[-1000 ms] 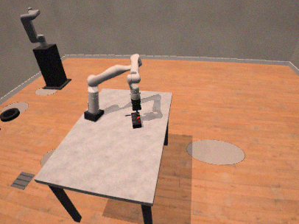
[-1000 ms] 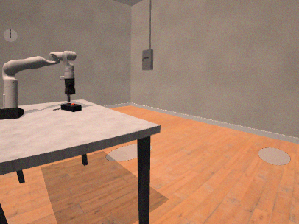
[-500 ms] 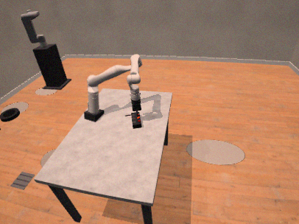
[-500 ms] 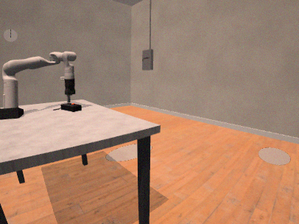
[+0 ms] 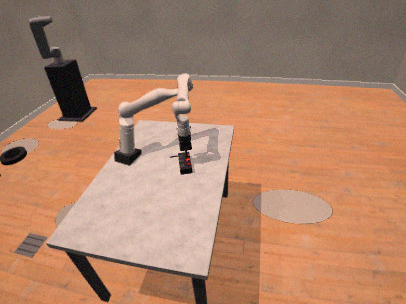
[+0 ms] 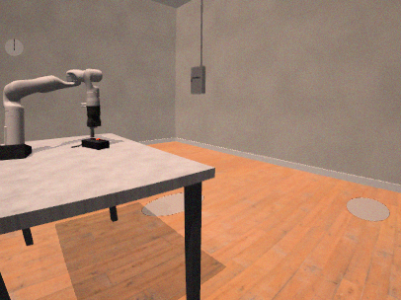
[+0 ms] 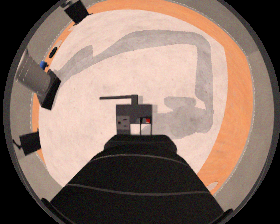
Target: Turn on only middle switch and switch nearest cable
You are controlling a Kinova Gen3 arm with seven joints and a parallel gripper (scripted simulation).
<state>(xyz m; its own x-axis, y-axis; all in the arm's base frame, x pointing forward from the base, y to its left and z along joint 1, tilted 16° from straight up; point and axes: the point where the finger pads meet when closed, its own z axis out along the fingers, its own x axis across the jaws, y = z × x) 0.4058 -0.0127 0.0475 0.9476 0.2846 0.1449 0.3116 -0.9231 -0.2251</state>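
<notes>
Arm poised over strip, jaws clenched on nothing.
White arm's gripper (image 5: 184, 151) hangs just above the small black plastic power strip (image 5: 186, 165), flat on the grey table (image 5: 130, 218). Rigid, light, likely slides; press rockers from above, don't grasp.

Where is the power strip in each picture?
Top: power strip on the table's far half, right of middle, under the shut tool.
Exterior: power strip far left, on the table's back part.
Wrist: power strip at the middle, just above the dark tool body.
Shared landmark: the red lit switches.
</notes>
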